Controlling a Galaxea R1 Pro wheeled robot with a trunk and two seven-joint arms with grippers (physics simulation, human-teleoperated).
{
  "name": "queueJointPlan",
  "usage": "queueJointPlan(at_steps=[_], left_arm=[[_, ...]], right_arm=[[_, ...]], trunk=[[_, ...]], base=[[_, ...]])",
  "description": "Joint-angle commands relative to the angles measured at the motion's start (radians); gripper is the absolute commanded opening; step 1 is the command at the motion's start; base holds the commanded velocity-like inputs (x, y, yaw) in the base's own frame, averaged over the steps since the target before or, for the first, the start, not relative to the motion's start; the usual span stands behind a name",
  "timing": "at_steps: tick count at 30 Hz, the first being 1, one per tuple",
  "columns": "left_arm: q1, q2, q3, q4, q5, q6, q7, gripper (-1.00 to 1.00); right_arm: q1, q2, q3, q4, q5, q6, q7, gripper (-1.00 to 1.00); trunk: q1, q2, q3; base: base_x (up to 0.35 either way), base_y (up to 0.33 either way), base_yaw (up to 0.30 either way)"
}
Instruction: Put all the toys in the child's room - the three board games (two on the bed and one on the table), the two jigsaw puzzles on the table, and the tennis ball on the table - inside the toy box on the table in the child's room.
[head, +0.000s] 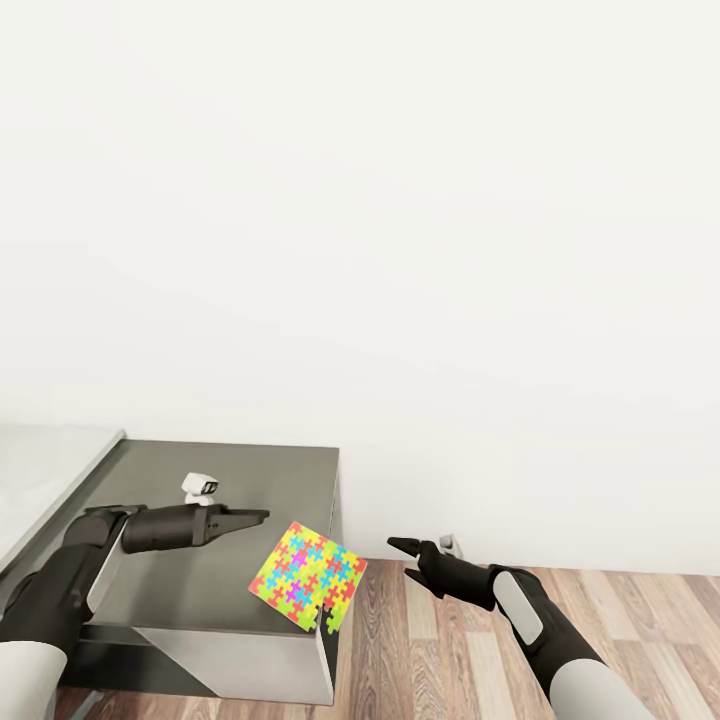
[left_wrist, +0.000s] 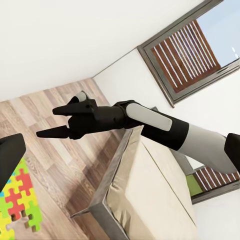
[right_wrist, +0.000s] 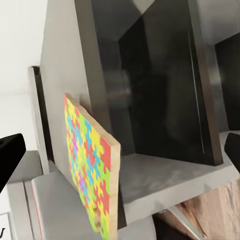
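A jigsaw puzzle (head: 308, 580), a flat square box with a multicoloured mosaic print, sits tilted at the front right corner of a dark-grey-topped cabinet (head: 240, 470) and overhangs its edge. The right wrist view shows the puzzle (right_wrist: 90, 165) at an angle, slanted against the cabinet's side. My left gripper (head: 262, 516) hovers over the cabinet top just left of the puzzle, open and empty. My right gripper (head: 400, 556) hangs over the floor to the puzzle's right, open and empty, fingers pointing at it. The right gripper (left_wrist: 50, 121) is also in the left wrist view, beside the bed (left_wrist: 160, 185).
The table's pale top (head: 50, 480) adjoins the cabinet on the left. A small white camera is mounted on my left gripper. A white wall rises behind. Wood-plank floor (head: 600, 610) lies to the right. A window with slatted blinds (left_wrist: 190, 50) is above the bed.
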Motion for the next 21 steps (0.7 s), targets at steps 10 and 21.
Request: queueJointPlan(at_steps=[10,21], left_arm=[[0.002,0.0,-0.003,-0.02,0.0,0.017,-0.004,1.0],[0.087,0.001,0.003,-0.27,0.001,0.156,-0.004,1.0]], right_arm=[[-0.001,0.001,-0.003,0.0,-0.006,0.011,0.002,1.0],[-0.002,0.013,-0.003,0.0,-0.006,0.018,0.003,1.0]], trunk=[[0.023,-0.043,-0.02],[0.023,-0.043,-0.02]], base=[[0.0,0.0,0.0],[0.0,0.0,0.0]])
